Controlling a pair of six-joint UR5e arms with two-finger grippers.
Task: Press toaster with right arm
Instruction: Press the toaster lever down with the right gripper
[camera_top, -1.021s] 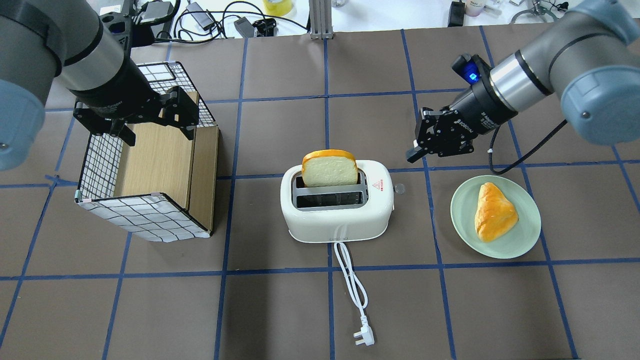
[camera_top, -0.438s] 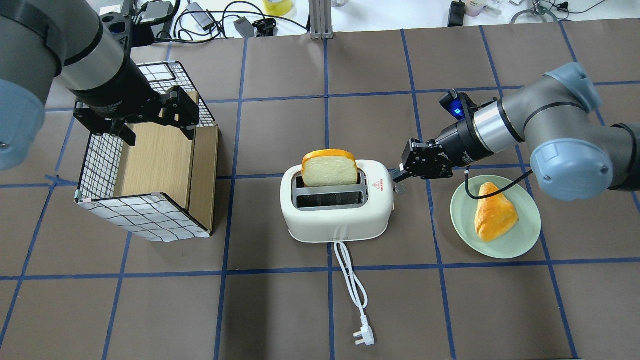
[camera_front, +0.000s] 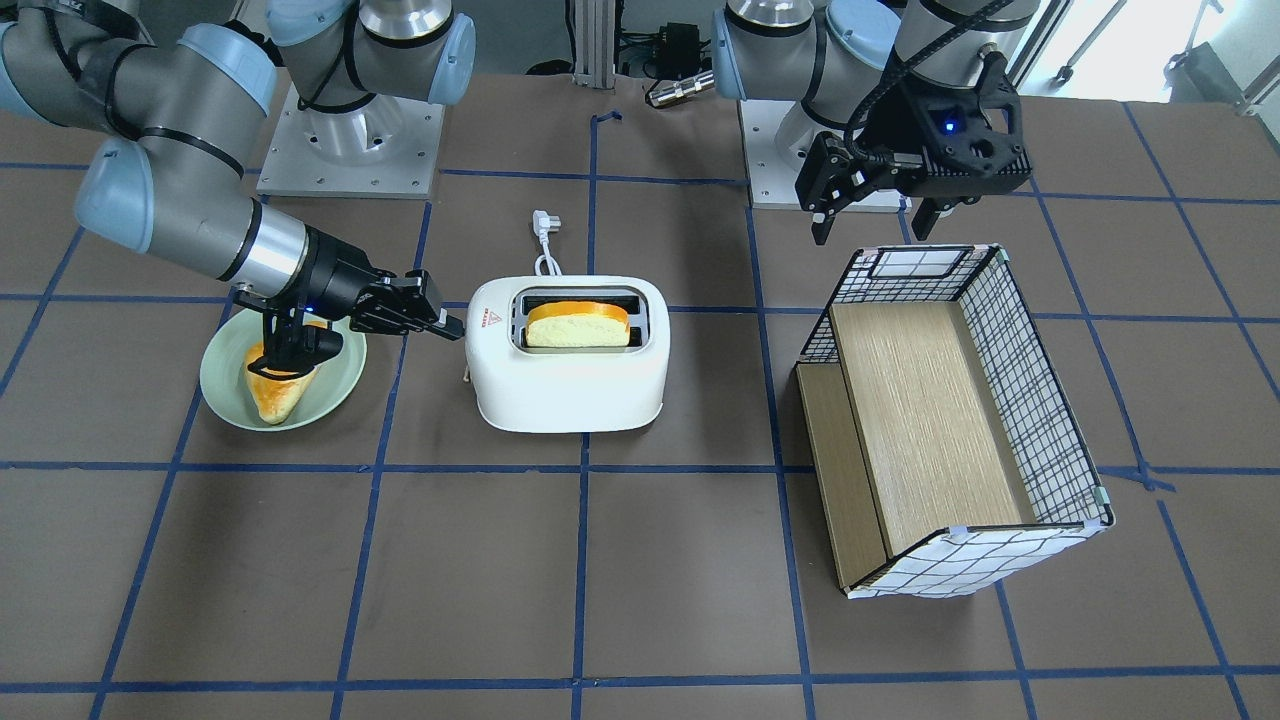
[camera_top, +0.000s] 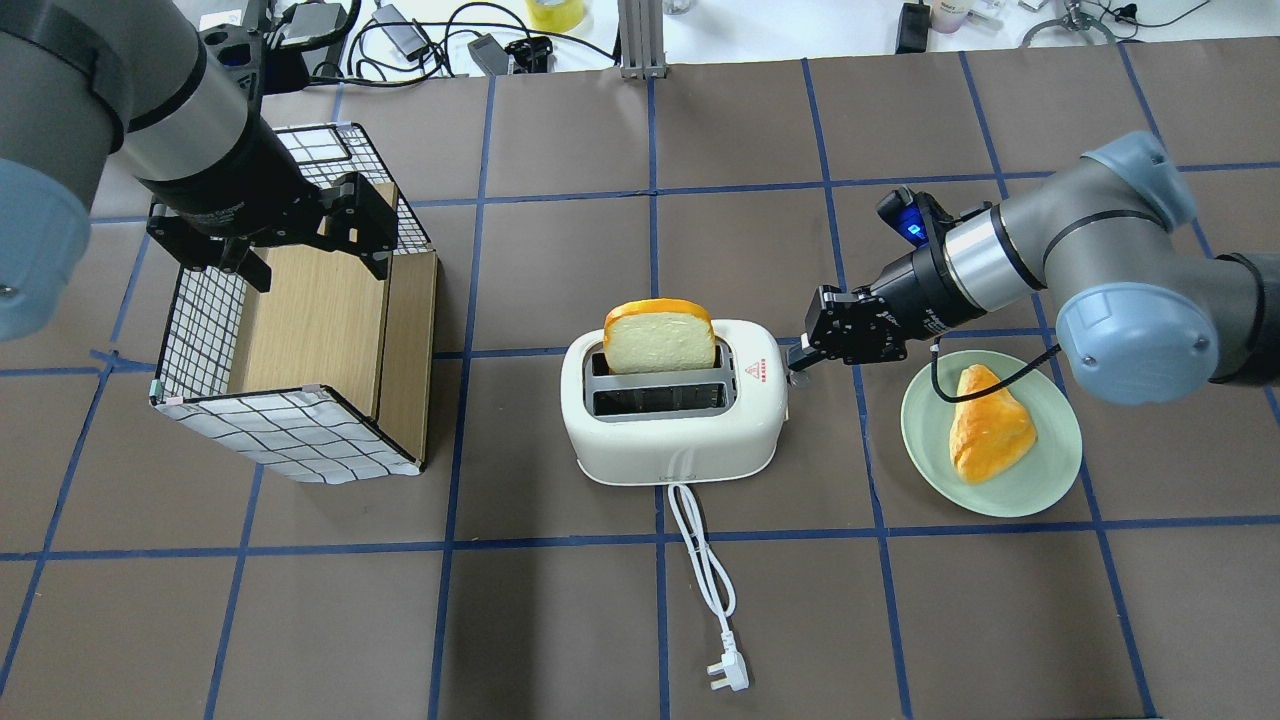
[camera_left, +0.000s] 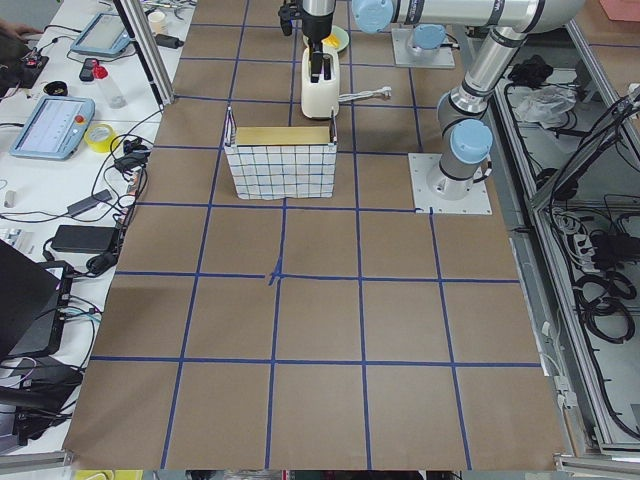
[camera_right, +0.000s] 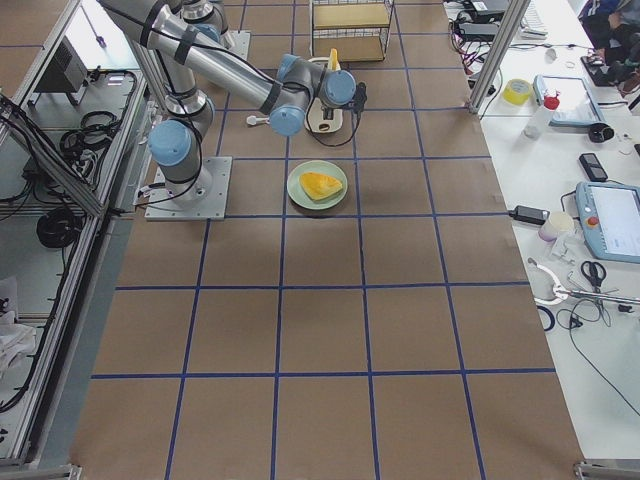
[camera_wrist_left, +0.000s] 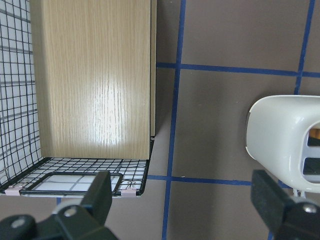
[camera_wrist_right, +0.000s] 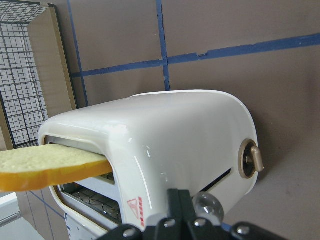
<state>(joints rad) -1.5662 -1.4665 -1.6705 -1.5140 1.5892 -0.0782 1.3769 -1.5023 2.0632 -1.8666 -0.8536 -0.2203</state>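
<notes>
The white toaster stands mid-table with a bread slice sticking up from its far slot. My right gripper is shut and empty, its tip right at the toaster's right end, just above the lever knob. In the right wrist view the shut fingertips sit beside the clear knob at the toaster's end. In the front view the right gripper touches or nearly touches the toaster. My left gripper is open and empty above the box.
A checkered wire-and-wood box lies on the left. A green plate with a pastry sits under my right forearm. The toaster's white cord and plug trail toward the near edge.
My right arm has come down and to the left, bringing the shut gripper from above the plate's far side to the toaster's lever end. The left arm and the bread have not moved.
</notes>
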